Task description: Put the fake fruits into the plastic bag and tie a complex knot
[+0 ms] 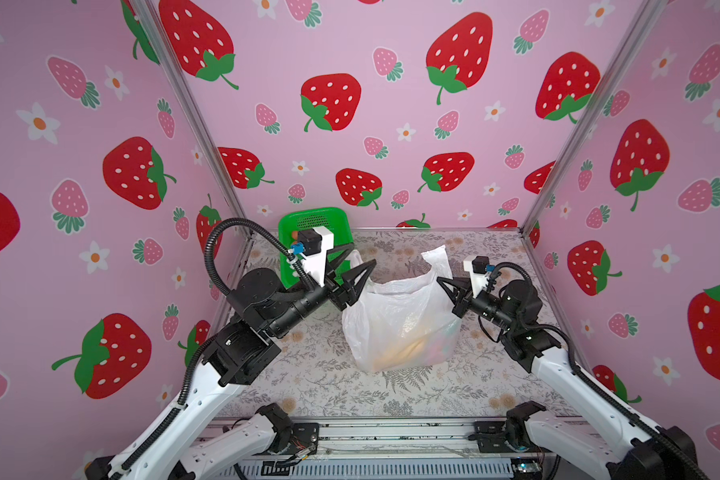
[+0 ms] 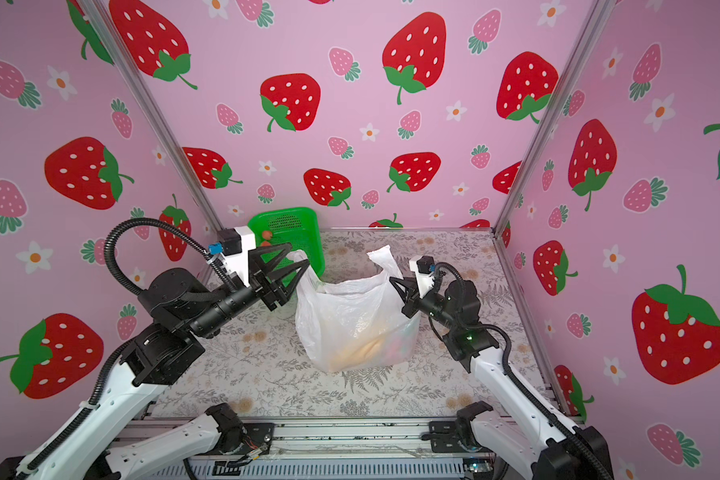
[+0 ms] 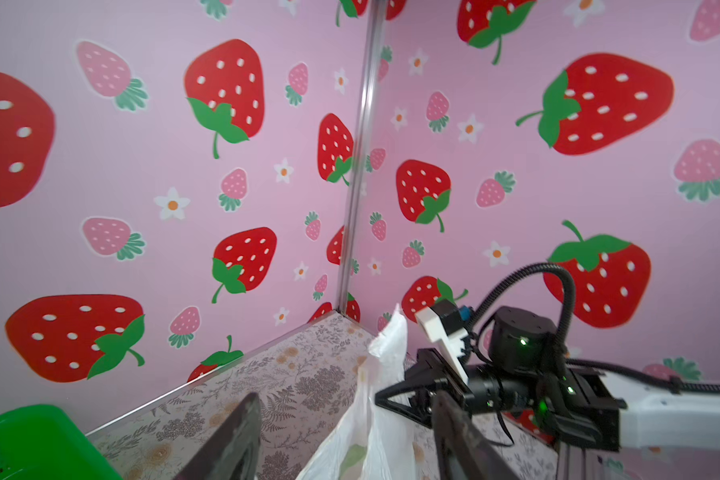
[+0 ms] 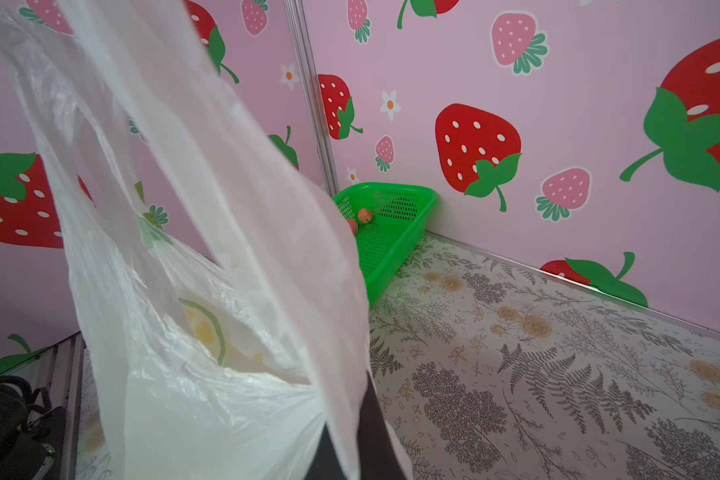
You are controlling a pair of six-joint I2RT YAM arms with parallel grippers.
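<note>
Nearest on the tabletop [image 1: 308, 374], the plastic bag [image 1: 391, 316] stands holding fake fruits [image 1: 395, 351]. Right hand [image 1: 439, 279] is clamped on its right handle [image 1: 435, 259]. Left hand [image 1: 363, 255] gapes above the left handle [image 2: 299, 261], gripping nothing, so it could slump away. Behind, small red fruits [image 4: 365, 215] sit in the green basket [image 1: 292, 220]; knotting now strands them.

The plastic bag [image 1: 400, 324] stands near the middle of the worktop [image 1: 495, 374]. Low inside it, hard to make out through the film, lie what seem to be fruits [image 1: 408, 345]. The basket [image 1: 304, 216] sits in the far left corner, behind and to the left of the bag, with two small round fruits [image 4: 365, 215] in it. The left claw [image 1: 363, 255] is in front of the basket, the bag's left handle below its fingers. The right claw [image 1: 439, 279] is on the bag's right handle.
</note>
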